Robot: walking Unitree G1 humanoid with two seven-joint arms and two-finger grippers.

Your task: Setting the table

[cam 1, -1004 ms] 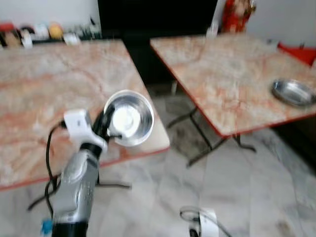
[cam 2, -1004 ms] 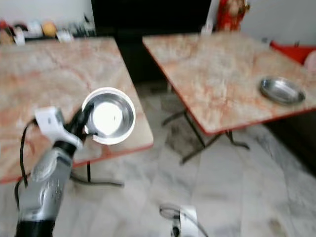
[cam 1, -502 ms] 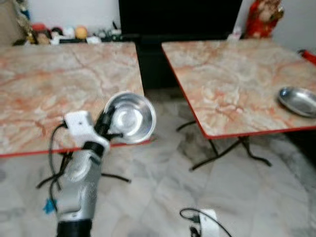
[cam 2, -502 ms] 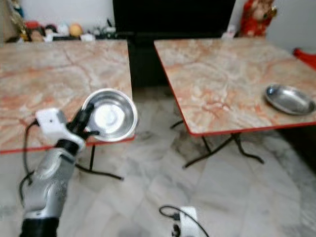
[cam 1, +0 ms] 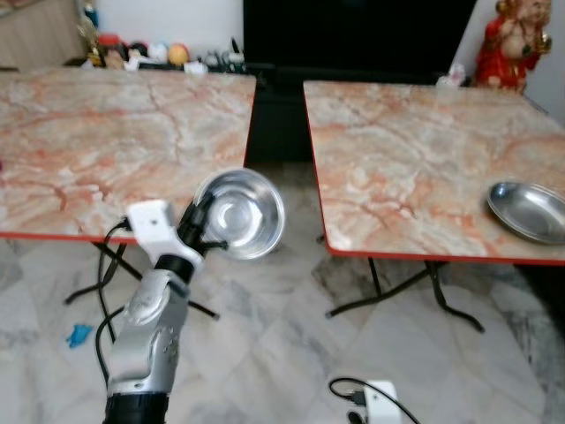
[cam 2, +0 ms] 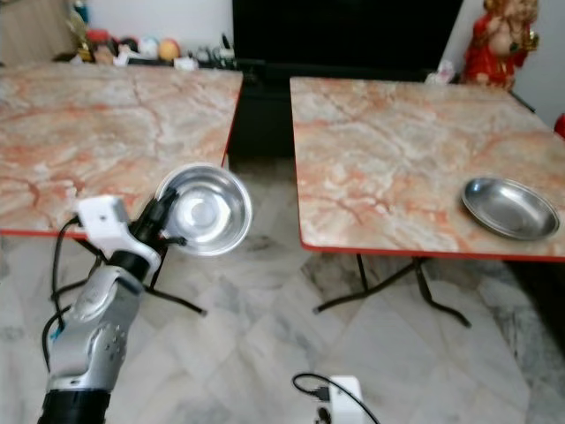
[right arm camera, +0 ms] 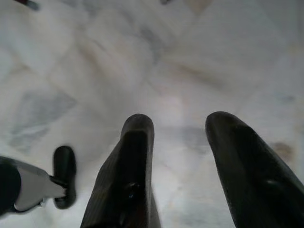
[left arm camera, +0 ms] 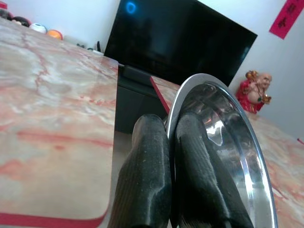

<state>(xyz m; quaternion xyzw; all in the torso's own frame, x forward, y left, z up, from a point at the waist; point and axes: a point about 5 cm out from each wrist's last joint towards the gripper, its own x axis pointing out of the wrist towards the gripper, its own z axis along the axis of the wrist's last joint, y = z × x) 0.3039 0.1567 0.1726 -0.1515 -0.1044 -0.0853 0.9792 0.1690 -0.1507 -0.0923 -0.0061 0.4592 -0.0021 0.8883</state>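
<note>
Bowl (cam 1: 238,213) carried over the floor, off the left table's (cam 1: 106,150) near edge.
We pinch its rim in our left gripper (left arm camera: 172,156), jaws clamped; steel looks light, stiff, slippery. Right gripper (right arm camera: 183,156) gapes empty.

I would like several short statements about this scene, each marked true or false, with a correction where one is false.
1. The left gripper pinches the rim of a round shiny steel bowl. True.
2. A second steel dish lies on the right marble-patterned table. True.
3. The held bowl rests on the left marble-patterned table. False: it is held in the air, in front of that table's near edge.
4. The right gripper grips a spoon. False: its fingers are apart and hold nothing, above the pale floor.
5. A red figurine stands behind the right table. True.
</note>
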